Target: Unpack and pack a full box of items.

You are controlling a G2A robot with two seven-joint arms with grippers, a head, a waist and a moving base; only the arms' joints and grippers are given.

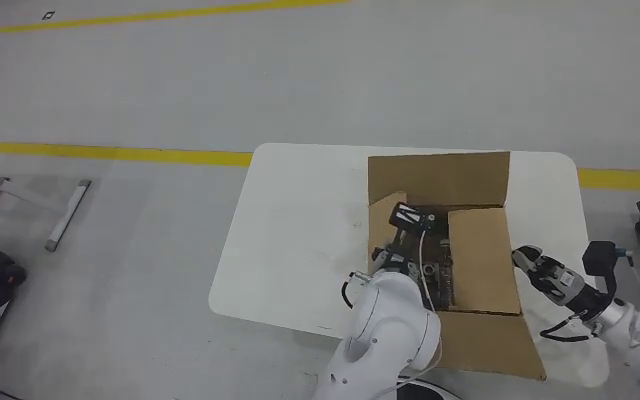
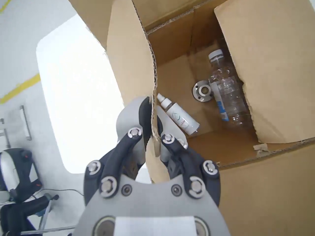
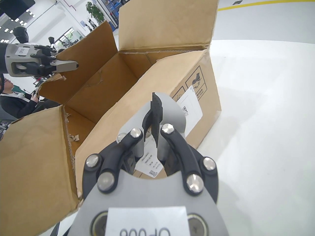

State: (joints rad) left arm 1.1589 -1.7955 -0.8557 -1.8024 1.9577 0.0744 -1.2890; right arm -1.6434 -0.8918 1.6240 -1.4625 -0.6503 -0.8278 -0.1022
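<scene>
Left gripper (image 2: 151, 109): jaws clenched on the torn edge of the left flap (image 2: 130, 57) of the box (image 2: 258, 185). The cardboard runs between the pads, and the flap stands up from the left wall. The right wrist camera shows the same hold from across the box.

Right gripper (image 3: 153, 110): jaws pressed together, nothing between them. It hangs outside the box, just beside the right side wall with the paper labels (image 3: 190, 105). I cannot tell whether it touches the wall.

Box position: cardboard, sitting on the right half of the white surface (image 1: 290, 240).
- Near flap (image 1: 490, 345): folded out toward me.
- Right flap (image 1: 482, 258): tipped inward, covering part of the opening.
- Far flap (image 1: 440, 177): folded back, away from me.

Contents, all on the box floor:
- White spray bottle (image 2: 179, 118): on its side, closest to the held flap.
- Metal flange (image 2: 202, 91): beyond the spray bottle and apart from it, lying flat.
- Clear plastic bottle (image 2: 227, 94): white cap, also on its side, with the flange up against it. One side is tucked under the right flap.

Beyond the surface: grey floor (image 1: 300, 70) with a yellow line (image 1: 120, 153) running across it.
</scene>
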